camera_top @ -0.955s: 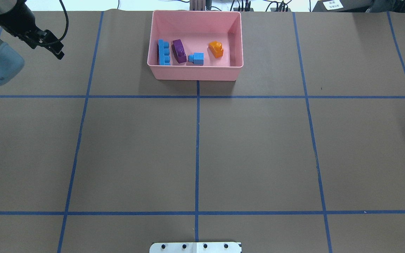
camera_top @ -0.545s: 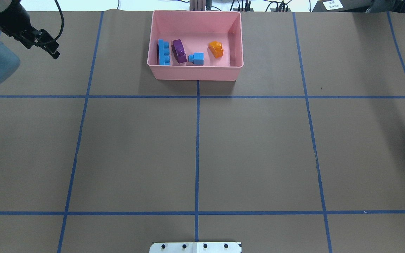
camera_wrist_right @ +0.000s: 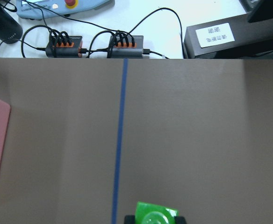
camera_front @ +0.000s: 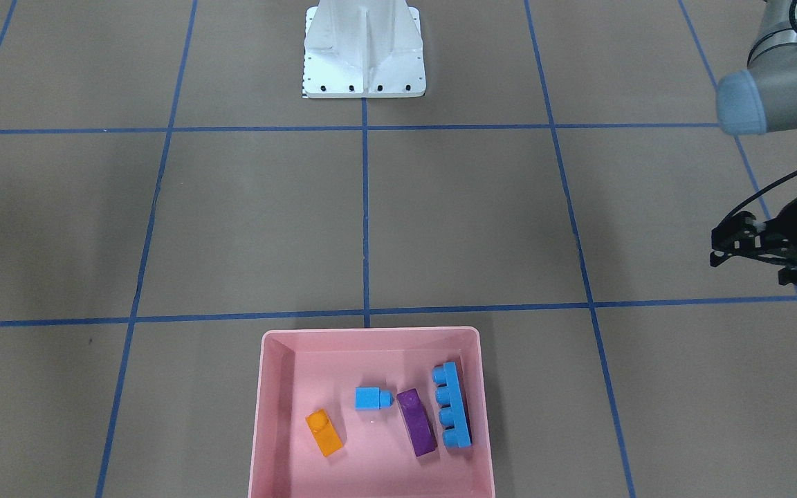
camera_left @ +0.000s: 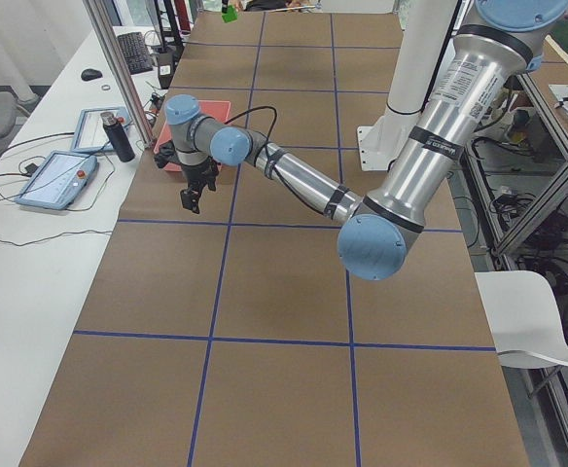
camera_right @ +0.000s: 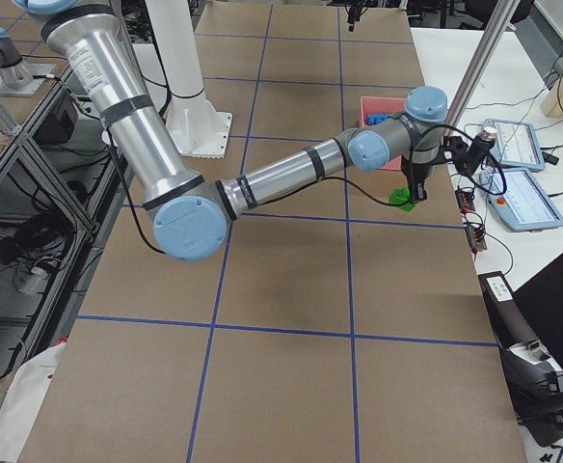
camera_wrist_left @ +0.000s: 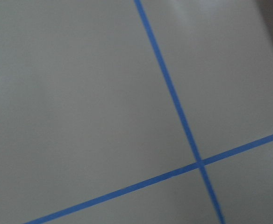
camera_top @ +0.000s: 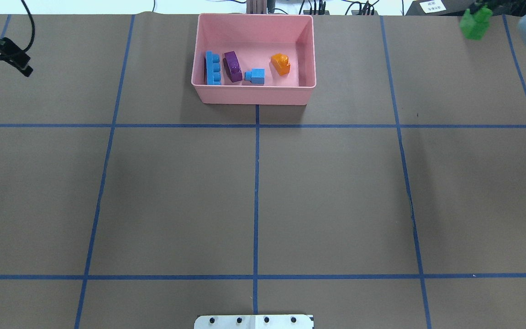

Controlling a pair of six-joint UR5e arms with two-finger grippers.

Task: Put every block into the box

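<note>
Leftward to the 10 o'clock edge went left gripper (camera_top: 24, 69), jaw state unreadable. Right gripper (camera_right: 412, 191) appeared at 1 o'clock clamping green block (camera_top: 475, 25), open table (camera_top: 336, 183) between it and box (camera_top: 254, 95) at 12, which held four blocks (camera_top: 233, 66).

Green block (camera_wrist_right: 156, 214) cut by bottom edge; left wrist view blurred.

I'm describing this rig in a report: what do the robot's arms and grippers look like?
Both the left arm and right arm are silver-grey tubes with light blue joint caps and black bands. The left gripper is a black open-frame linkage, fed by a black cable. The right gripper looks black too.
</note>
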